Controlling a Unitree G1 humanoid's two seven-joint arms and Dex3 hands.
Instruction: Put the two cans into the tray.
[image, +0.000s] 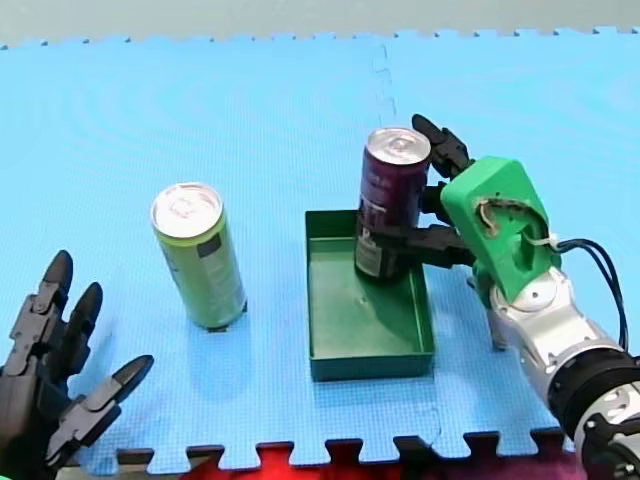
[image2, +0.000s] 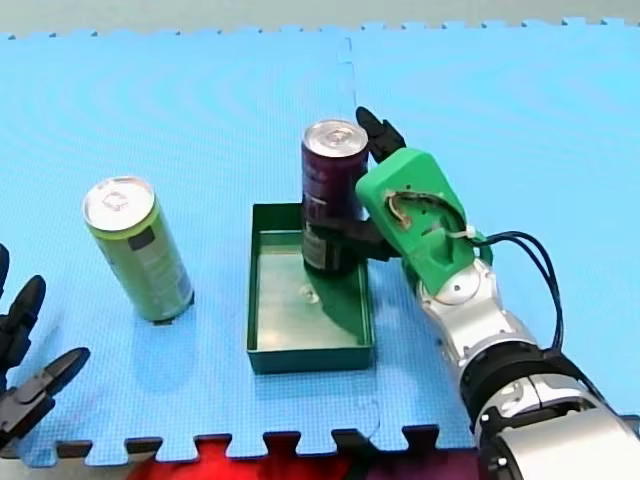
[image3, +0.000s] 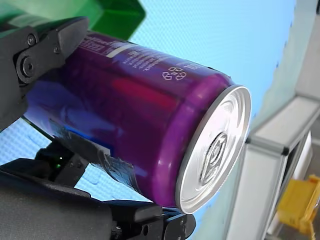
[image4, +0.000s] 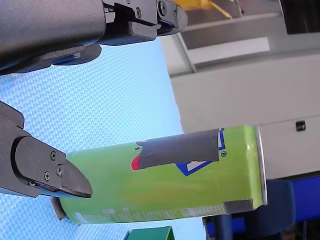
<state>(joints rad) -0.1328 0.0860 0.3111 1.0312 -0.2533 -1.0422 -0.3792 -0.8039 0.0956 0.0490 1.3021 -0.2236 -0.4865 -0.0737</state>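
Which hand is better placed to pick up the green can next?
Probably the left. The left hand holds nothing and is near the green can, on its side of the tray. The right hand is closed on the purple can at the tray's far end.

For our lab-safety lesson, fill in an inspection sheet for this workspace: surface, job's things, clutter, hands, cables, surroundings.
Surface: blue foam mat of interlocking tiles.
Job's things: green tray on the mat; purple can upright at the tray's far end, cannot tell whether it touches the tray floor; green can upright on the mat, left of the tray and apart from it.
Clutter: nothing seen.
Hands: right hand grasps the purple can; left hand at the near left corner, holding nothing.
Cables: black cable loops beside the right wrist.
Surroundings: red floor at the mat's near edge.
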